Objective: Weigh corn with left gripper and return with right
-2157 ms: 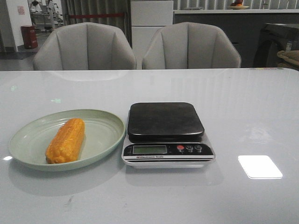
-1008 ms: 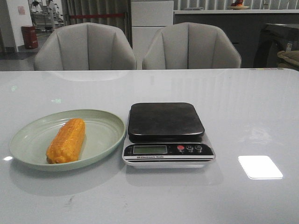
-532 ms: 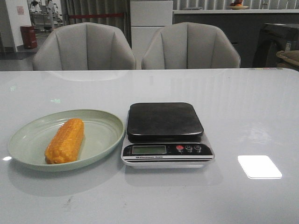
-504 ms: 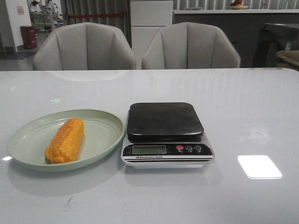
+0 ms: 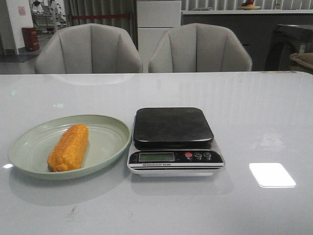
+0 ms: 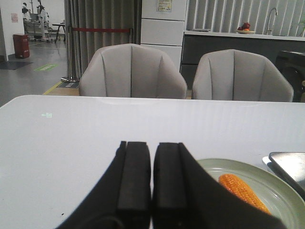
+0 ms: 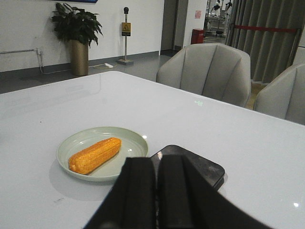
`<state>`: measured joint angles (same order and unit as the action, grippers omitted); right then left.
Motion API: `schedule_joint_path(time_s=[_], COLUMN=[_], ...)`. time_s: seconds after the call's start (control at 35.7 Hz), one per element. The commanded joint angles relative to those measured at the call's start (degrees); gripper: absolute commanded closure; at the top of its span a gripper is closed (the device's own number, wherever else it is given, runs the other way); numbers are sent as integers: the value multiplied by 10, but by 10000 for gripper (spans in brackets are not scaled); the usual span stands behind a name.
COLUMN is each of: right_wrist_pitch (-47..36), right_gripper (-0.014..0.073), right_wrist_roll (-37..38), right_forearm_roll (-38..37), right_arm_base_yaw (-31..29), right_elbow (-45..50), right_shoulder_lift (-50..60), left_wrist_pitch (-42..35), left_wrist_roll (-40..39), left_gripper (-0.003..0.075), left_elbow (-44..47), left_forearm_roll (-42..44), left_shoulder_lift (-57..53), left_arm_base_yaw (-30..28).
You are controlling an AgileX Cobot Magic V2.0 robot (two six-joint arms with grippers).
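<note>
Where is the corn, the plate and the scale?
corn [image 5: 68, 147], front view, middle of the cob.
plate [image 5: 105, 129], front view, bare inside near its right rim.
scale [image 5: 172, 126], front view, middle of its dark platform.

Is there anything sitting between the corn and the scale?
Only the plate's own rim and bare inner surface; the front view shows corn and scale with nothing else between.

Glossy white table [image 5: 254, 112], green plate [image 5: 105, 142] beside black scale [image 5: 173, 127]
</note>
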<state>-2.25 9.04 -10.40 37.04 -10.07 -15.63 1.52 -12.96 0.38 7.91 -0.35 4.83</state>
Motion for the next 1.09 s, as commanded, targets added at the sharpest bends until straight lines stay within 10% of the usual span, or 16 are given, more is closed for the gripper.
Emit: schedule_joint_path(time_s=[0.0,0.73,1.06], right_wrist_pitch=[-48,-47,-31], right_gripper=[400,400,400], right_wrist_roll=[-4,-4,-4], right_forearm_roll=[-9,-9,53], right_arm_base_yaw=[-3,-7,-219], right_elbow=[-15,-15,-15], right_shoulder_lift=[-4,-4,8], left_wrist_pitch=[-48,-48,-48], left_wrist_roll=[1,1,1], left_gripper=[606,606,606], left_elbow=[18,18,18], left_forearm_roll=[-7,-7,-7], left_shoulder_lift=[-11,-11,-11], left_arm_base_yaw=[3,3,3])
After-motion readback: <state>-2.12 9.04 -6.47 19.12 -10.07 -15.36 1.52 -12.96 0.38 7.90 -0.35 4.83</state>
